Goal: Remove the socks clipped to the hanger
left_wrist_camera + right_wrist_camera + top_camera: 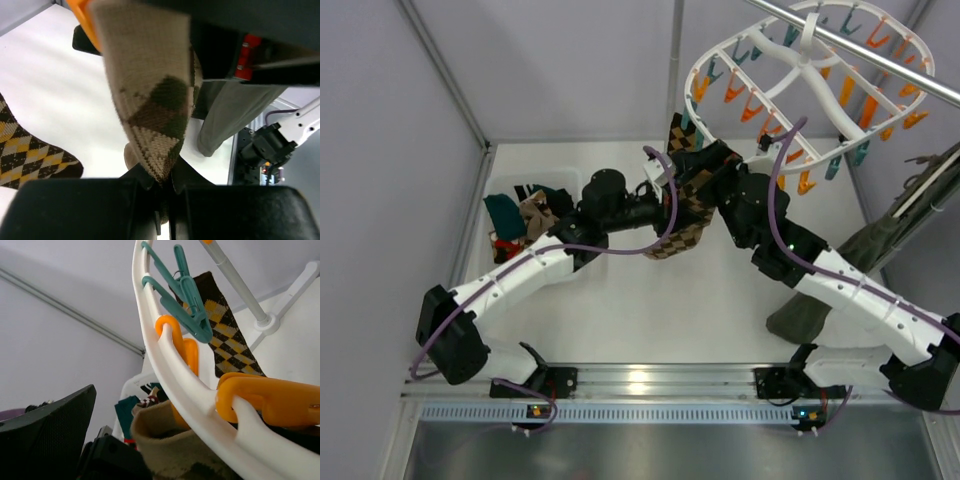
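At the far left a white plastic bin (535,178) sits on the white tabletop (650,310), and a little heap of soft socks (520,215) lies in it, dark teal and tan ones. Next comes the left gripper (162,187). Its black jaws are pinched tight on a fold partway down the tan sock (150,100), a woolly knit sock with tan, brown and olive diamond shapes. This sock hangs down from above, and its top edge is right beside an orange clip (82,15). I cannot tell if that clip is biting it. Beside it hangs the brown and yellow sock (685,225), also knit, with small diamonds all over it, and a teal clip (187,300) on the hanger (180,375) sits just in front of its top. The hanger is a big oval frame of smooth white plastic with wavy bars inside, and lots of orange and teal clips dangle from its rim. The right gripper (715,165) is up under the near-left part of that rim. 1 of its fingers (50,430), black with a bumpy pad, stands far off to the side and touches nothing, so these jaws look wide apart. A fat orange peg (270,397) grips the rim close to that camera. At the far right a shiny metal rail (880,55) holds the hanger's hook, and a long dark green cloth (830,280) hangs down to the tabletop.
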Controlling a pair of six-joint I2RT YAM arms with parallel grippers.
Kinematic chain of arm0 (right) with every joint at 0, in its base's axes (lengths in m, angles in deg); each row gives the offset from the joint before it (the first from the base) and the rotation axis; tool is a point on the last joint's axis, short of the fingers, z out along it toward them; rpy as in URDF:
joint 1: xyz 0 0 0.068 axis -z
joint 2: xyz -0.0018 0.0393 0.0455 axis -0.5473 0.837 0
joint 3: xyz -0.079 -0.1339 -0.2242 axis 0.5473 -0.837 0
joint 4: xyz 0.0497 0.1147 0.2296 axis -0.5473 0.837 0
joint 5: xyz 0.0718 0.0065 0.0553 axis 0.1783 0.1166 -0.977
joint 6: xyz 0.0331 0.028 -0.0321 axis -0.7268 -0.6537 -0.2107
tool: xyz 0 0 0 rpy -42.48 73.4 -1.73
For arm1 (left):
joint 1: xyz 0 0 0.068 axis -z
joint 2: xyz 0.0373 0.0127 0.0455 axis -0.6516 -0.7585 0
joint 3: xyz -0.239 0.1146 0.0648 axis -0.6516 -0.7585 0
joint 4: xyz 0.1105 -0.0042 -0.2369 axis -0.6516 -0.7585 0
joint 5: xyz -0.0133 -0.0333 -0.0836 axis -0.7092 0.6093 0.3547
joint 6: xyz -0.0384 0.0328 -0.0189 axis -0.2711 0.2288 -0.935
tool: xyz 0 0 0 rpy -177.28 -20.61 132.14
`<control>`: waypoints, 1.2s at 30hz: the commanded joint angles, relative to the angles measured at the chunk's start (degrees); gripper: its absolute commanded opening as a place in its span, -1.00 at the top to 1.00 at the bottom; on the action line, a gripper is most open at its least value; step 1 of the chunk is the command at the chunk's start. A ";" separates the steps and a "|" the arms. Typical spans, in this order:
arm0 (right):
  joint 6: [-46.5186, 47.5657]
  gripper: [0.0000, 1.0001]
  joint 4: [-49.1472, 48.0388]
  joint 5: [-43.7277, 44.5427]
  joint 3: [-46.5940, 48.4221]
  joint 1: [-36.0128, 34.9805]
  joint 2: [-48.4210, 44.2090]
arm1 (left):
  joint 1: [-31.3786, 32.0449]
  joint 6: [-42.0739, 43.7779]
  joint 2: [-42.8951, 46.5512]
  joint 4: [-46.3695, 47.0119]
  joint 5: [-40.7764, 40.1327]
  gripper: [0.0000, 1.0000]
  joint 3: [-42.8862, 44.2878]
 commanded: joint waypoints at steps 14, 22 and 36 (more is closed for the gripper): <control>10.81 -0.99 23.18 -16.82 -0.70 1.09 -14.96 | 1.46 4.42 -4.40 0.25 -6.57 1.00 6.32; 16.00 -0.99 33.92 -28.10 4.22 1.00 -17.77 | 5.76 9.25 -3.26 4.98 -14.91 1.00 4.30; 19.87 -0.94 51.32 -19.84 27.84 1.09 -16.82 | 19.74 18.22 -3.09 9.91 -45.67 1.00 2.63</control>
